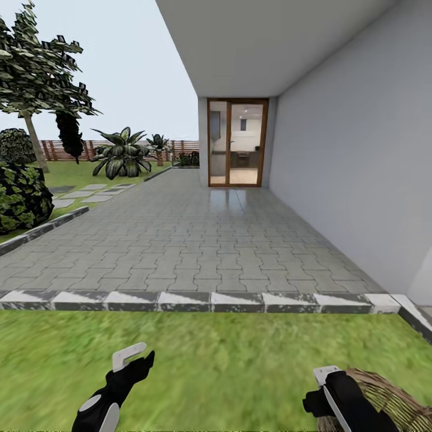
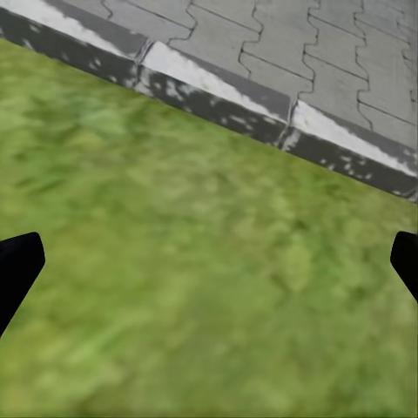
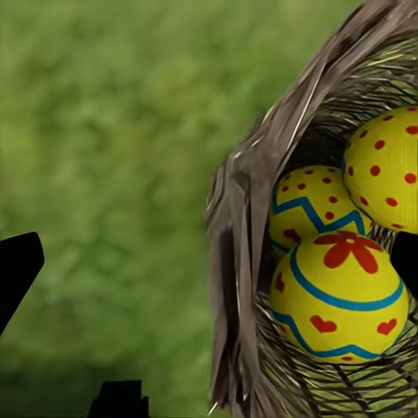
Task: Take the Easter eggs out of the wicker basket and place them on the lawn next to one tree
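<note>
The wicker basket (image 3: 261, 218) stands on the lawn (image 1: 228, 366) and shows at the lower right corner of the head view (image 1: 390, 399). Inside it lie the three Easter eggs, all yellow: one with red dots (image 3: 383, 170), one with a blue zigzag (image 3: 312, 209), one with a red flower mark (image 3: 341, 296). My right gripper (image 3: 209, 266) hovers open just above the basket's rim, its dark fingertips (image 3: 17, 272) spread wide; it also appears beside the basket (image 1: 321, 389). My left gripper (image 1: 137, 359) is open over bare grass (image 2: 209, 261). A tree (image 1: 36, 72) stands far off at the left.
A grey-and-white kerb (image 1: 198, 301) divides the lawn from the grey paved patio (image 1: 198, 240). The white house wall (image 1: 354, 162) runs along the right, with a glass door (image 1: 237, 143) at the end. Dark bushes (image 1: 21, 195), a leafy plant (image 1: 123, 155) and a slat fence (image 1: 90, 147) lie at the left.
</note>
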You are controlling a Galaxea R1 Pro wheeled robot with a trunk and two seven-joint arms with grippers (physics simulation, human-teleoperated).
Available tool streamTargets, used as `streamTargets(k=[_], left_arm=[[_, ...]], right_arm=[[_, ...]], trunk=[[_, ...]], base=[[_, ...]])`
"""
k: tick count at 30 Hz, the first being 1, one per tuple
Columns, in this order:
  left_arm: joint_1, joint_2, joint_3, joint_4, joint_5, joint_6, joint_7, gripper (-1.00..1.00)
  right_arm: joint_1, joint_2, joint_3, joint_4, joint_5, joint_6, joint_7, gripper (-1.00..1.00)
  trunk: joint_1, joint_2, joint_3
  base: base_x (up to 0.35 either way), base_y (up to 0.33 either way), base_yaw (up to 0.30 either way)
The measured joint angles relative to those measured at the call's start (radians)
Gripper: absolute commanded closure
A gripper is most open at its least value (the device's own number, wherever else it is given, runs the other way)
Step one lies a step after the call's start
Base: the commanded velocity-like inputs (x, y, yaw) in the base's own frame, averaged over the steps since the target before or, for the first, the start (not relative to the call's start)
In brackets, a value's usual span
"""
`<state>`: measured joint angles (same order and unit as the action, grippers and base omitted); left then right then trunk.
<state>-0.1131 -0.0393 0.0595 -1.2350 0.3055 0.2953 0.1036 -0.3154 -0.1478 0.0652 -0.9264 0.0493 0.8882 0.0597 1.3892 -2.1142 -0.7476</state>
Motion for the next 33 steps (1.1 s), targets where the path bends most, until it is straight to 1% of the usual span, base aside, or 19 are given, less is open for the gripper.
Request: streamTargets(k=[11,29,33], left_arm=[[0.0,0.0,-0.002,-0.001,0.0,0.001,-0.001,-1.0],[0.0,-0.002,-0.001,-0.001,0.001,0.001,-0.001,-1.0],[0.0,-0.001,-0.002,-0.001,0.001,0.003,-0.001,-1.0]], right_arm=[[0.0,0.001,0.0,0.002,0.0,0.0,0.0,-1.0],[0.0,0.0,-0.004,0.0,-0.001,0.0,0.0,-1.0],[0.0,-0.001,-0.005,0.0,-0.001,0.0,-0.001,-1.0]], trunk=[[0.042,-0.077,-0.034],[0.042,-0.077,-0.035],[0.058,-0.105,-0.047]], base=[[0.0,0.0,0.0],[0.0,0.0,0.0],[0.0,0.0,0.0]])
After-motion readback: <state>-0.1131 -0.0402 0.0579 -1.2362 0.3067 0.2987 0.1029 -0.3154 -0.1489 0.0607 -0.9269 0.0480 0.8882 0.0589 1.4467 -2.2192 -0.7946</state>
